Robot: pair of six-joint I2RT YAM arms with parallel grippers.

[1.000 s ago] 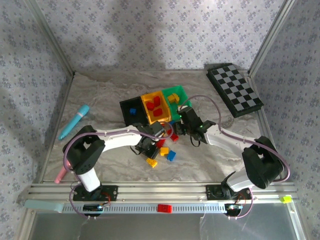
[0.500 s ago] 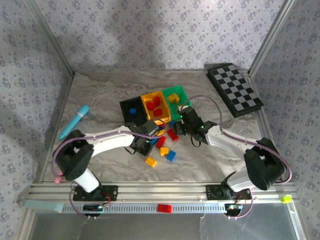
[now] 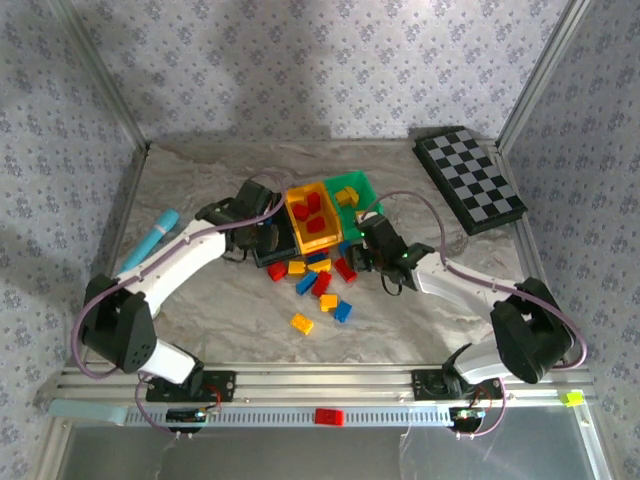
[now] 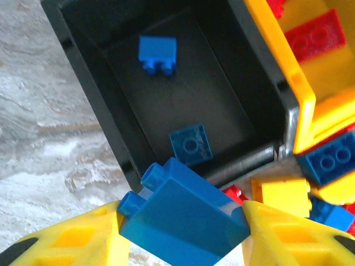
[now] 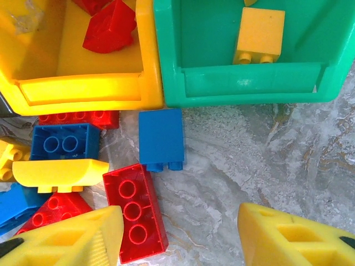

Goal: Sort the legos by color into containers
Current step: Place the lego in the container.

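Observation:
My left gripper (image 4: 183, 228) is opening around a blue lego (image 4: 186, 208) and hangs above the near rim of the black container (image 4: 222, 94), where two blue legos (image 4: 157, 54) lie. In the top view the left gripper (image 3: 262, 236) covers most of that bin. The yellow container (image 5: 83, 88) holds red legos (image 5: 108, 27); the green container (image 5: 238, 83) holds yellow ones (image 5: 258, 33). My right gripper (image 5: 180, 233) stands open just above the table in front of the green bin, nothing between its fingers, a red lego (image 5: 135, 210) beside its left finger.
Loose legos (image 3: 315, 280) in three colours lie in front of the bins, one blue (image 5: 161, 138) close to the green bin. A cyan marker (image 3: 150, 243) lies at the left, a checkerboard (image 3: 470, 180) at the back right. A red brick (image 3: 329, 416) sits on the front rail.
My left arm has swung from the loose pile back and left to the black bin, carrying the blue lego. The right arm has barely moved.

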